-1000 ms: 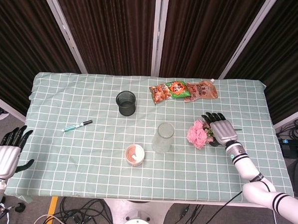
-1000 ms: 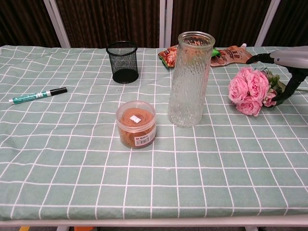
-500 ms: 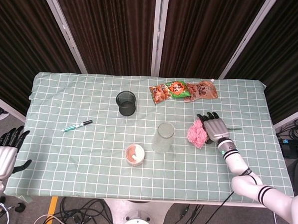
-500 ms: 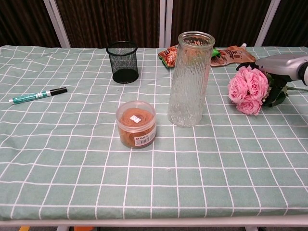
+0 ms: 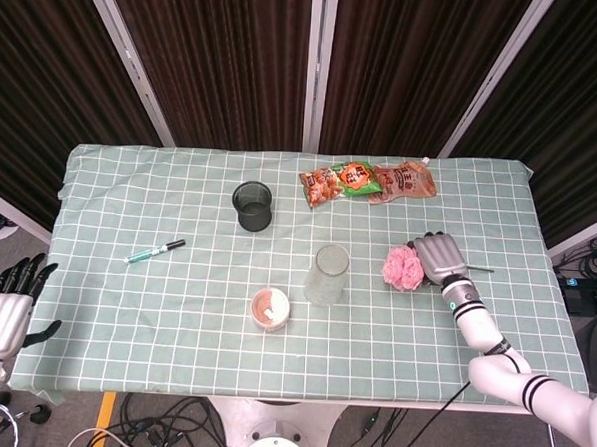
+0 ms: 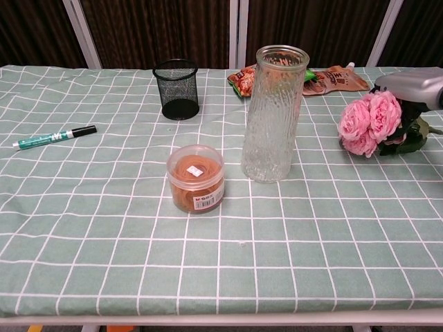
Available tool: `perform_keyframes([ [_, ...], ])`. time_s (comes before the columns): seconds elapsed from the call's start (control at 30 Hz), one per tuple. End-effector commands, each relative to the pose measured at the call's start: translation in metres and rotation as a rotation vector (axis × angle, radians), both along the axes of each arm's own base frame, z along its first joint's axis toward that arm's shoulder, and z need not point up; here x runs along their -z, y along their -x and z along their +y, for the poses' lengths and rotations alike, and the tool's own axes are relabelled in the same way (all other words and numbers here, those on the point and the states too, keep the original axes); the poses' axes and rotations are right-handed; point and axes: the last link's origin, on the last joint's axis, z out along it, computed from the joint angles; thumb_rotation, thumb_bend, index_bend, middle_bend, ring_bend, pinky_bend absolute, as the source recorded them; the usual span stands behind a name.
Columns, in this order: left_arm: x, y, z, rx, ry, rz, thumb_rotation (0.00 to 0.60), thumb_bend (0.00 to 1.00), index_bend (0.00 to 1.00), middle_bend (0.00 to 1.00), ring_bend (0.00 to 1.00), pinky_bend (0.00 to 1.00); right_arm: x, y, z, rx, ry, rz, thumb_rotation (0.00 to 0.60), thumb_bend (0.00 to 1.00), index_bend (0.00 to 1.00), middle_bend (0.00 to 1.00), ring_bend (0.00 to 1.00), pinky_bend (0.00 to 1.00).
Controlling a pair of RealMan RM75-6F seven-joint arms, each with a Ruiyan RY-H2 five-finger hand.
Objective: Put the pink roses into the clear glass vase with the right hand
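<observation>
right of the clear glass vase [image 5: 327, 274], pink roses [image 5: 402, 268] lie on the counter [image 5: 174, 307], right hand [image 5: 439, 258] closed over their stems. left hand [image 5: 3, 313] hangs off-counter, fingers apart, holding nothing.

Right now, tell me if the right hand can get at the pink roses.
Probably yes. The right hand is already over the pink roses, fingers at the stems, with nothing between them. Whether it grips them yet is unclear.
</observation>
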Motion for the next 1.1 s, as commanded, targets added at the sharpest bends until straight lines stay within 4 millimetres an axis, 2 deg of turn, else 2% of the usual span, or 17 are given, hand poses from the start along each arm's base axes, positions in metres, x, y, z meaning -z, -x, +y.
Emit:
perform_keyframes([
  [0.03, -0.001, 0.0, 0.0, -0.001, -0.003, -0.001, 0.6, 0.19, 0.13, 0.01, 0.0, 0.12, -0.027, -0.016, -0.001, -0.042, 0.06, -0.051, 0.6, 0.2, 0.56, 0.47, 0.32, 0.35],
  [0.1, 0.0, -0.001, 0.002, -0.002, -0.004, -0.001, 0.6, 0.19, 0.13, 0.01, 0.0, 0.12, -0.043, -0.031, -0.001, -0.074, 0.094, -0.094, 0.6, 0.2, 0.56, 0.47, 0.32, 0.35],
  [0.33, 0.002, -0.001, 0.001, -0.019, 0.017, 0.006, 0.6, 0.19, 0.13, 0.01, 0.0, 0.12, -0.118, -0.111, 0.013, -0.249, 0.219, -0.307, 0.6, 0.2, 0.57, 0.47, 0.32, 0.34],
  [0.43, 0.003, -0.002, 0.002, -0.02, 0.026, 0.008, 0.6, 0.19, 0.13, 0.01, 0.0, 0.12, -0.143, -0.144, 0.022, -0.312, 0.253, -0.392, 0.6, 0.2, 0.57, 0.48, 0.32, 0.34],
  [0.57, 0.004, -0.002, 0.003, -0.024, 0.032, 0.009, 0.6, 0.19, 0.13, 0.01, 0.0, 0.12, -0.167, -0.175, 0.031, -0.36, 0.289, -0.512, 0.6, 0.2, 0.58, 0.49, 0.32, 0.34],
  [0.67, 0.005, -0.003, 0.004, -0.022, 0.035, 0.008, 0.6, 0.19, 0.13, 0.01, 0.0, 0.12, -0.174, -0.193, 0.036, -0.368, 0.298, -0.614, 0.6, 0.2, 0.58, 0.49, 0.32, 0.35],
  [0.83, 0.005, -0.005, 0.006, -0.019, 0.036, 0.006, 0.6, 0.19, 0.13, 0.01, 0.0, 0.12, -0.171, -0.214, 0.048, -0.367, 0.249, -0.864, 0.6, 0.2, 0.58, 0.49, 0.32, 0.37],
  [0.93, 0.005, -0.003, 0.006, -0.024, 0.038, 0.008, 0.6, 0.19, 0.13, 0.01, 0.0, 0.12, -0.168, -0.219, 0.051, -0.361, 0.235, -0.933, 0.6, 0.2, 0.58, 0.5, 0.32, 0.38],
  [1.1, 0.006, 0.0, 0.006, -0.037, 0.042, 0.004, 0.6, 0.19, 0.13, 0.01, 0.0, 0.12, -0.16, -0.224, 0.057, -0.246, 0.118, -1.127, 0.6, 0.2, 0.58, 0.5, 0.32, 0.39],
])
